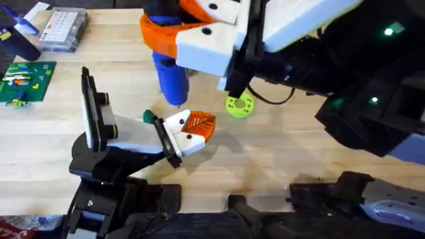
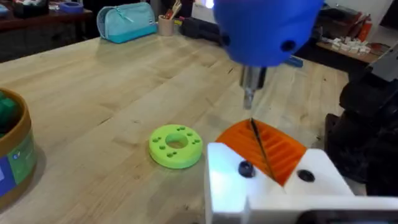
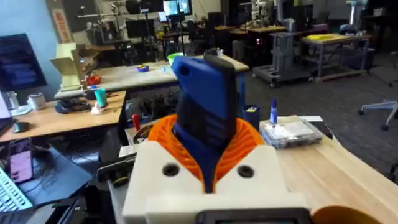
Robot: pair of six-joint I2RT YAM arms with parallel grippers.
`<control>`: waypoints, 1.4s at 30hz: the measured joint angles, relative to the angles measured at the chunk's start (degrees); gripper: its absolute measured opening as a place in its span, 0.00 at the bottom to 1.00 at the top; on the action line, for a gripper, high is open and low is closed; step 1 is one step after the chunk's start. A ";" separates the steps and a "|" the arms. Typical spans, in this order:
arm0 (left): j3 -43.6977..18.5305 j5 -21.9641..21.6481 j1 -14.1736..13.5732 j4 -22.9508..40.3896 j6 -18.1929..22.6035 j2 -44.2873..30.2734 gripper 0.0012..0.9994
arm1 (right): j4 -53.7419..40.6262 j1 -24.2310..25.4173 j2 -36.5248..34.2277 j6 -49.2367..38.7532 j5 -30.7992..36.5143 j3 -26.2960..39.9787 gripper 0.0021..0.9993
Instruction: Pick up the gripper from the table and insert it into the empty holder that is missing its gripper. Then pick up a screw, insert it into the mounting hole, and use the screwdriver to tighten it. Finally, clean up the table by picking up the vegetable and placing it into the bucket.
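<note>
Overhead: right gripper (image 1: 199, 36) clamped on the screwdriver (image 1: 171, 78), tip above the holder (image 1: 180, 136).
Left gripper (image 1: 192, 133): finger state can't tell.
Gripper (image 2: 267, 148): seated in holder.
Risk: tip off the screw head may slip, scoring the ribs.

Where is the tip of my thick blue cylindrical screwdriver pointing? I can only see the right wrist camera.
Observer: Its thin metal tip points down at the small orange ribbed gripper on the white wedge-shaped plastic holder. I cannot tell if they touch.
Operator: Is the veggie in the bucket?
Observer: Something green sits inside the round tan bucket.
Operator: Anything else nearby?
Observer: A flat lime-green disc with holes lies on the wooden table, apart from the holder.
</note>
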State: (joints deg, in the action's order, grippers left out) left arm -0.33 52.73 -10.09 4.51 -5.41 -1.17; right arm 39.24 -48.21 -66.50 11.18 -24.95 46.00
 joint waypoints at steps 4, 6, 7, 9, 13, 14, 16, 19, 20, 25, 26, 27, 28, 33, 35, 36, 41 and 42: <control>-0.01 -0.01 0.00 0.00 0.00 0.00 0.02 | 2.27 0.01 0.00 0.14 -0.62 -0.53 0.03; -0.01 -0.01 0.00 0.00 0.00 0.00 0.02 | 2.82 0.00 0.00 0.44 -0.95 -1.04 0.04; -0.01 0.00 0.00 0.00 0.00 0.00 0.02 | 2.84 0.00 0.00 0.54 -1.04 -1.32 0.04; -0.01 0.00 0.00 0.00 0.00 0.00 0.02 | 2.80 0.00 0.00 0.64 -1.30 -1.98 0.04; -0.01 -0.01 0.00 0.00 0.00 0.00 0.02 | 2.75 0.02 0.00 0.88 -1.51 -2.83 0.03; -0.01 0.00 0.00 0.00 0.00 0.00 0.02 | 2.77 0.01 0.00 0.99 -1.51 -2.94 0.03; -0.01 0.00 0.00 0.00 0.00 0.00 0.02 | 2.80 0.00 0.00 1.32 -1.51 -3.19 0.03; -0.01 -0.01 0.00 0.00 0.00 0.00 0.02 | 2.79 0.00 -0.02 1.81 -1.52 -3.52 0.03; -0.01 -0.01 0.00 0.00 0.00 0.00 0.02 | 2.79 0.00 -0.02 2.01 -1.53 -3.54 0.03; -0.01 0.00 0.00 0.00 0.00 0.00 0.02 | 3.20 0.01 -0.54 2.22 -1.65 -3.54 0.04; -0.01 0.00 0.00 0.00 0.00 0.00 0.02 | 3.21 0.00 -0.84 2.30 -1.69 -3.54 0.04; -0.01 0.00 0.00 0.00 0.00 0.00 0.02 | 3.20 0.00 -1.20 2.37 -1.70 -3.54 0.04; -0.01 0.00 0.00 0.00 0.00 0.00 0.02 | 3.18 0.00 -1.54 2.45 -1.70 -3.54 0.04; -0.01 -0.01 0.00 0.00 0.00 0.00 0.02 | 3.20 0.01 -2.36 2.56 -1.94 -3.54 0.03; -0.01 0.00 0.00 0.00 0.00 0.00 0.02 | 3.24 0.00 -2.36 2.56 -2.16 -3.54 0.03; -0.01 -0.01 0.00 0.00 0.00 0.00 0.02 | 3.26 0.00 -2.36 2.56 -2.20 -3.54 0.03; -0.01 0.00 0.00 0.00 0.00 0.00 0.02 | 3.38 0.00 -2.36 2.56 -2.36 -3.54 0.04; -0.01 0.00 0.00 0.00 0.00 0.00 0.02 | 3.41 0.00 -2.37 2.56 -2.37 -3.55 0.04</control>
State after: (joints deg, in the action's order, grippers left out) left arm -0.34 52.73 -10.09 4.51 -5.41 -1.17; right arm 42.65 -48.21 -68.87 13.74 -27.32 42.45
